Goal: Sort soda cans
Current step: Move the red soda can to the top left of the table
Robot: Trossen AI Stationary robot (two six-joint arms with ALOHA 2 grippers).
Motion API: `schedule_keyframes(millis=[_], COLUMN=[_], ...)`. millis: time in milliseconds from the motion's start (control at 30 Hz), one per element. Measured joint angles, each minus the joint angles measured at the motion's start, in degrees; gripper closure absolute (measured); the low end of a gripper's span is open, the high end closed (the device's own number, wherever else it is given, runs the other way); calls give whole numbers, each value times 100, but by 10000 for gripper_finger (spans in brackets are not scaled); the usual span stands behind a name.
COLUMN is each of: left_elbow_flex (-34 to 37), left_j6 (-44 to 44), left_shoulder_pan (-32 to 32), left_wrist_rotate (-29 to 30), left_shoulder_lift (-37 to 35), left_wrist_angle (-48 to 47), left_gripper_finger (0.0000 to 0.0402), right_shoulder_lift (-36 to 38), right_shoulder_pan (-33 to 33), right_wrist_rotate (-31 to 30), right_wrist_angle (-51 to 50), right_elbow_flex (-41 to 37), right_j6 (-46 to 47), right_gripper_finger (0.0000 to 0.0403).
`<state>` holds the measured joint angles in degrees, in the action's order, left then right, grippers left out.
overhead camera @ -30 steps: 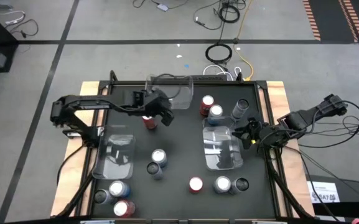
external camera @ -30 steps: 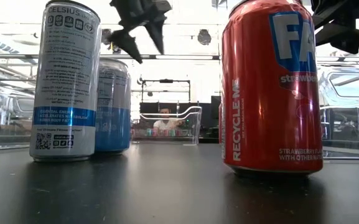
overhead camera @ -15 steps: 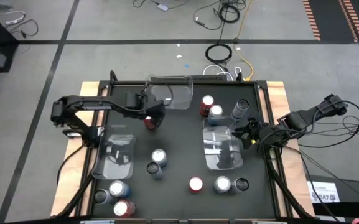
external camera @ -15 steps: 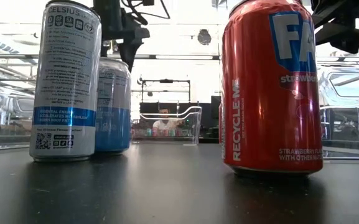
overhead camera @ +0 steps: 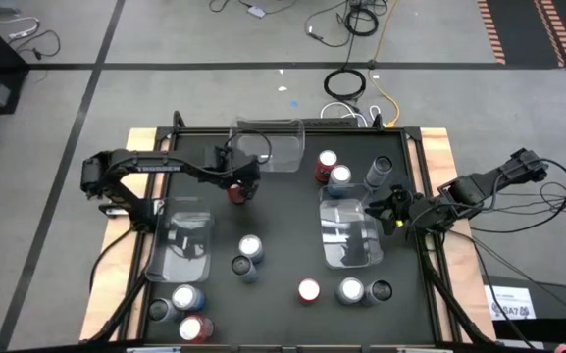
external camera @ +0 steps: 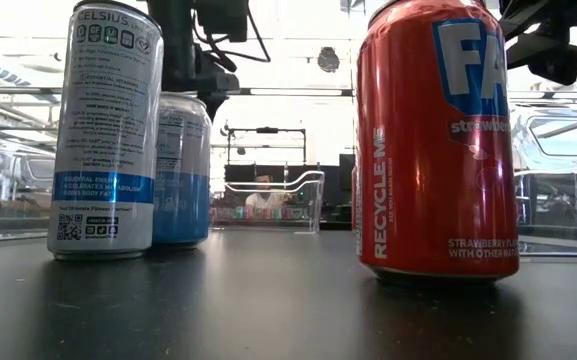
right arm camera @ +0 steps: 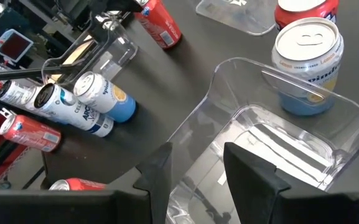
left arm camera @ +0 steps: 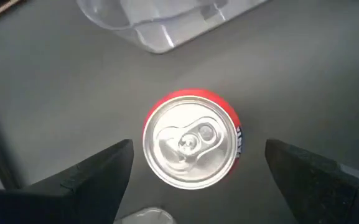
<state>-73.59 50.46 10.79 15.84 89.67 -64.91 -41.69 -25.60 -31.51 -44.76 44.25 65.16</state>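
A red soda can (left arm camera: 191,146) with a silver top stands upright on the dark table, left of centre (overhead camera: 234,192). My left gripper (left arm camera: 195,171) hangs above it, pointing steeply down and open, one finger on either side of the can and clear of it. My right gripper (right arm camera: 205,165) waits at the table's right side by the right edge of a clear bin (right arm camera: 279,134); it is open and holds nothing. Other cans stand in groups: far centre (overhead camera: 337,176), middle (overhead camera: 250,246), near edge (overhead camera: 350,290) and near left corner (overhead camera: 186,297).
Three clear plastic bins stand on the table: one at the far edge (overhead camera: 268,147), one on the left (overhead camera: 184,245), one right of centre (overhead camera: 349,233). In the low view a tall silver can (external camera: 106,130) and a red can (external camera: 436,140) stand close to the camera.
My left gripper has sunk toward the red can and shifted slightly toward the table's left edge. It has tipped to point more steeply down and stays open. The can has not moved.
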Motion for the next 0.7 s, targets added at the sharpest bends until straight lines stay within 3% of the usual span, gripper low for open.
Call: schedule_keyframes(millis=[700], left_elbow_flex=[735], left_j6=[-323], left_shoulder_pan=[467], left_wrist_rotate=[-671], left_shoulder_lift=[0], left_wrist_angle=[751], left_gripper_finger=[34], right_shoulder_lift=[-2], right_shoulder_pan=[1], right_wrist_rotate=[2], right_wrist_angle=[-2], right_elbow_flex=[0], right_j6=[7], right_gripper_finger=[266])
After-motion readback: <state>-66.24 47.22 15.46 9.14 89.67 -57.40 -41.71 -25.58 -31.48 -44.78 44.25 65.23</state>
